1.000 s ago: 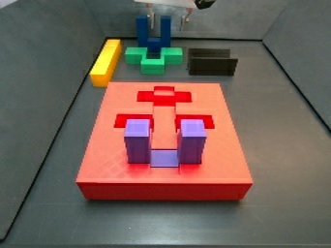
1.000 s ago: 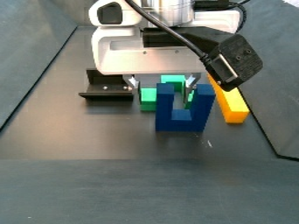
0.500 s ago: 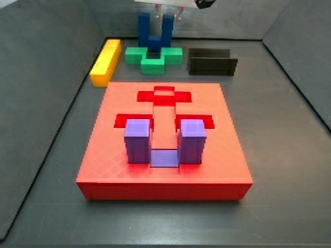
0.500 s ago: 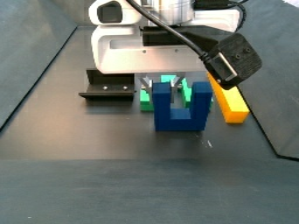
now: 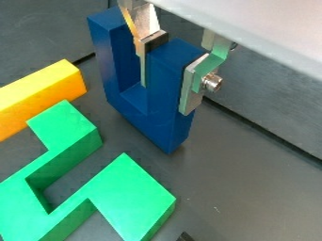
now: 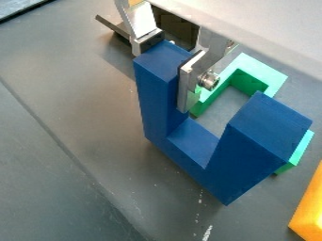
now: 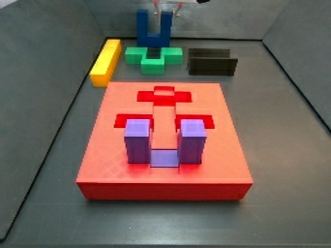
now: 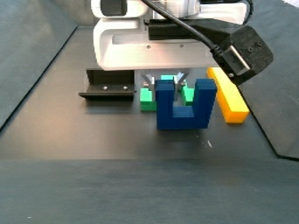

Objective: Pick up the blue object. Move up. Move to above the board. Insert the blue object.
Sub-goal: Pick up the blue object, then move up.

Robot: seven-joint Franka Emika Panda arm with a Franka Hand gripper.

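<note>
The blue object (image 8: 184, 109), a dark blue U-shaped block, stands upright at the far end of the floor, prongs up. It also shows in a side view (image 7: 155, 31) and in both wrist views (image 5: 136, 89) (image 6: 189, 132). My gripper (image 8: 166, 80) (image 7: 158, 14) comes down from above. It is shut on one prong of the blue object, with a silver finger (image 5: 197, 83) pressed on each side (image 6: 193, 83). The gripper's midpoint lies on that prong (image 5: 170, 64) (image 6: 164, 61). The board (image 7: 116, 165), a red slab, lies nearer the front with a cross-shaped cutout (image 7: 162, 95).
A purple U-shaped block (image 7: 162, 141) sits in the board. A green piece (image 7: 155, 60) (image 8: 149, 94) (image 5: 75, 179) lies just in front of the blue object. A yellow bar (image 7: 105, 60) (image 8: 229, 96) and the fixture (image 7: 212, 61) (image 8: 105, 86) flank it.
The fingers have closed on the prong. The gripper and the blue object have risen slightly; the rest is unchanged.
</note>
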